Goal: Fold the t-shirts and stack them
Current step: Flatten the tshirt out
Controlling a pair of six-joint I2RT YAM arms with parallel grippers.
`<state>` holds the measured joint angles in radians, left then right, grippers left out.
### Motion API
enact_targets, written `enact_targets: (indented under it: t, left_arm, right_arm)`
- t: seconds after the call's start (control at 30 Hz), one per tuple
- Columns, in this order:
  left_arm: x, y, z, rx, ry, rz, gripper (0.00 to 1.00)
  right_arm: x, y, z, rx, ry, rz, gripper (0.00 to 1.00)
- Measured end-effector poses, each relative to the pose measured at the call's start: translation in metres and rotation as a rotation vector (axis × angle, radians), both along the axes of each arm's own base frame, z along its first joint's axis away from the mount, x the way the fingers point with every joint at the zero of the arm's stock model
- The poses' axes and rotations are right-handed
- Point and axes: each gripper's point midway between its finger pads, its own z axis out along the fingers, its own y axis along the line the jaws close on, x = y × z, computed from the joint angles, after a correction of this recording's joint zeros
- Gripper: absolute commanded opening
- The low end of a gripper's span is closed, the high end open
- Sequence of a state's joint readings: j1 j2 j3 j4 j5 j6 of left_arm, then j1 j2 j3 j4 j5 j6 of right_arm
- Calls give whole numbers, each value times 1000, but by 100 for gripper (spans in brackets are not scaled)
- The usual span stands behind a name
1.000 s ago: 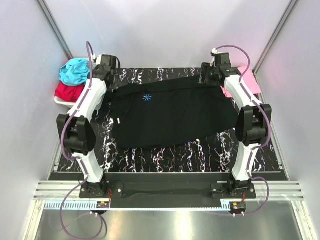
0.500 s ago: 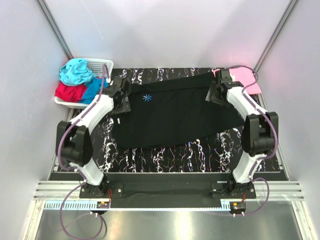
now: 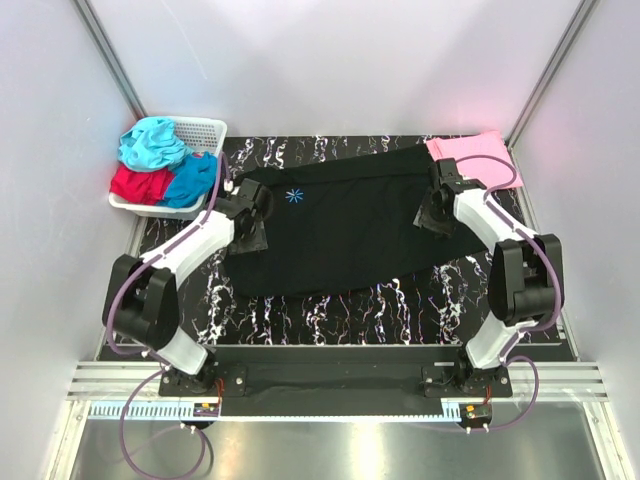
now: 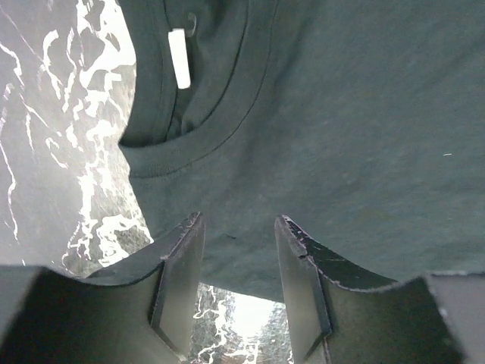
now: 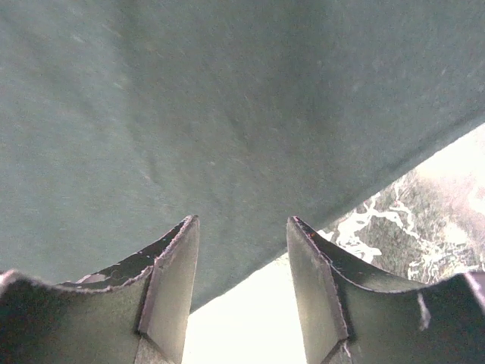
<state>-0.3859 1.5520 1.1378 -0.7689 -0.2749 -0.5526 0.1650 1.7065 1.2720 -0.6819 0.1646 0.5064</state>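
Note:
The large black t-shirt lies spread flat on the marbled table, its light-blue starburst mark near the left end. My left gripper is at the shirt's left edge. In the left wrist view it stands open, straddling the cloth's edge just below the collar and its white tag. My right gripper is at the shirt's right edge. It is open too, with the hem running between its fingers. A pink t-shirt lies at the back right.
A white lattice basket stands at the back left, holding teal, red and blue t-shirts. Grey walls close in the table on three sides. The arm bases sit on the near rail.
Both arms have swung from the far corners toward me onto the black shirt's side edges. Both pairs of jaws now stand narrower. The shirt has barely shifted.

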Motion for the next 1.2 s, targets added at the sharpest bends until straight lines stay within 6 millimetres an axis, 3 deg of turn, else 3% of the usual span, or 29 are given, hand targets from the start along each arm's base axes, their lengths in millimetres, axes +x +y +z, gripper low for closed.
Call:
enact_targets:
  t: [0.2, 0.4, 0.67, 0.93, 1.2]
  left_arm:
    - [1, -4, -33, -4, 88, 25, 47]
    - [17, -22, -64, -45, 185, 49, 47]
    - [53, -39, -60, -116, 179, 86, 46]
    - [64, -20, -72, -148, 258, 192, 43]
    - [78, -19, -72, -147, 300, 228, 41]
  right_arm:
    - [-8, 3, -27, 4, 86, 13, 65]
    - [-8, 9, -41, 22, 137, 39, 72]
    - [21, 27, -39, 85, 123, 104, 72]
    - [29, 52, -63, 199, 194, 166, 72]
    - [51, 72, -58, 287, 184, 206, 72]
